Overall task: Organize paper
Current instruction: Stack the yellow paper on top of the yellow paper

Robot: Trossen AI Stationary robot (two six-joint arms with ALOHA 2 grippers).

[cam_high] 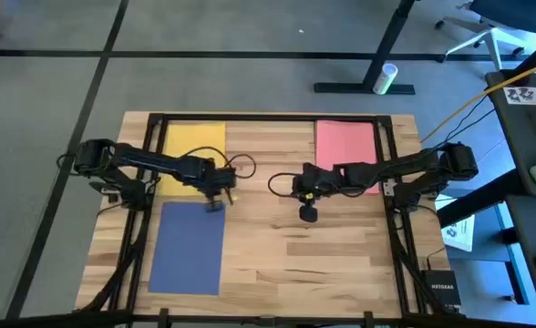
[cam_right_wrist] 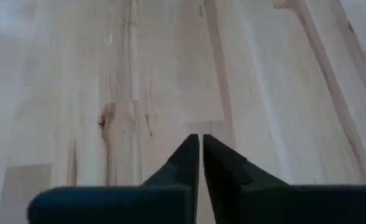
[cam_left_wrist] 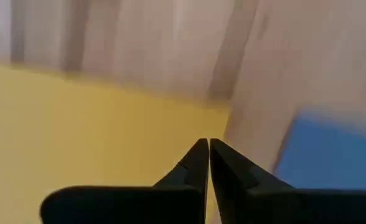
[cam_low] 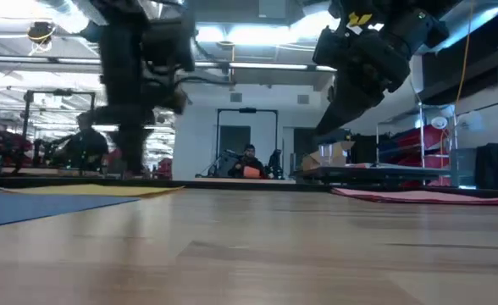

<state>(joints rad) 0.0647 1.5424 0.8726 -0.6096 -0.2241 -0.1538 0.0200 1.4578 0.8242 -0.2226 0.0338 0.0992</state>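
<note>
Paper lies in three thin rectangular sheets, flat on the pale wooden plank tabletop (cam_high: pixel 286 246). In the high view, the yellow sheet (cam_high: pixel 193 146) lies at the far left part, the navy blue sheet (cam_high: pixel 188 248) lies nearer on the same side, just below the yellow one, and the pink sheet (cam_high: pixel 345 150) lies at the far right part, well apart from the other two. In the low view the yellow sheet (cam_low: pixel 88 191) and the blue sheet (cam_low: pixel 29 207) show on the left and the pink sheet (cam_low: pixel 427 196) on the right, with a slightly raised edge.

The left pincer (cam_high: pixel 215 199) hangs over the place where the near edge of the yellow sheet meets the far edge of the blue one. In the left wrist view its two dark fingers (cam_left_wrist: pixel 192 171) are pressed together, with nothing between them, above the yellow sheet (cam_left_wrist: pixel 77 137) and beside the blue sheet (cam_left_wrist: pixel 332 155).

The right pincer (cam_high: pixel 308 213) is over bare wood in the middle of the tabletop, near the pink sheet but not on it. In the right wrist view its fingers (cam_right_wrist: pixel 186 162) are also together and hold nothing.

Behind the tabletop, in the low view, a person (cam_low: pixel 249 163) sits far in the room.
</note>
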